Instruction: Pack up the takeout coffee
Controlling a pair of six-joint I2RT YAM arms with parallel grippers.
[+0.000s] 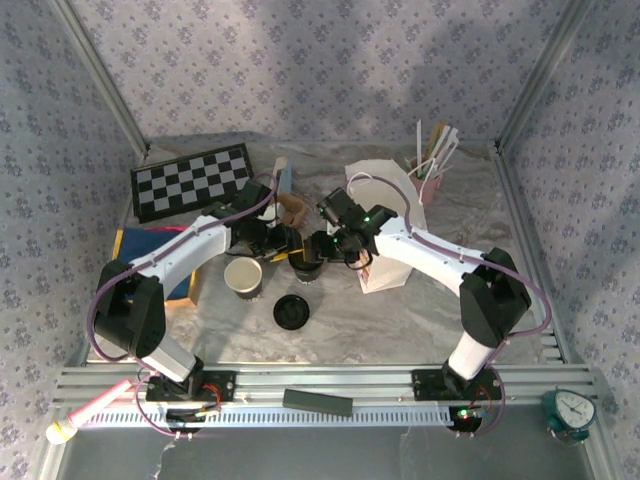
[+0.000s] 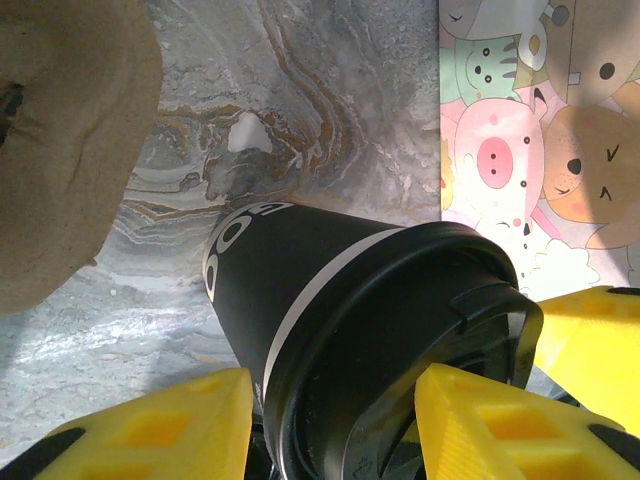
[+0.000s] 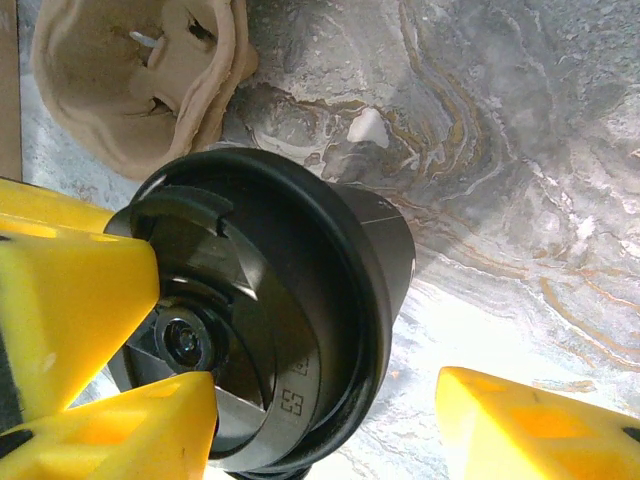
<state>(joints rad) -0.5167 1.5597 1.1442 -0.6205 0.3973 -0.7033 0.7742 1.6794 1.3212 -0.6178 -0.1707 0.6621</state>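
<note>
From above, the two arms meet in the middle of the counter (image 1: 420, 320). The takeout coffee (image 1: 305, 268) sits between the left hand (image 1: 278, 243) and the right hand (image 1: 335, 245). An open cup (image 1: 243, 277) with a white inside stands just to its left. A loose black lid (image 1: 290, 312) lies flat near the front of them. A white bag (image 1: 385, 215) stands behind the right arm. A brown cup tray (image 1: 293, 210) sits behind the hands, and a checkerboard (image 1: 190, 180) lies far back on the left.

In the left wrist view, the takeout coffee is very close and looks tilted. Its dark side has a white stripe just under the black lid. The left hand's yellow fingers (image 2: 150, 430) are part open at the lid, one by its edge and the other over its top, so this hand is not clamped on the cup. I cannot tell if the cup's bottom touches the counter. A cartoon animal picture (image 2: 540, 130) is on the right. The brown cup tray is on the left.

In the right wrist view, the round black lid faces the camera. The right hand's fingers are apart. The left one touches the lid's edge. The other finger (image 3: 540, 420) is away from the cup, with bare counter showing between them. The brown cup tray is at the top left.
</note>
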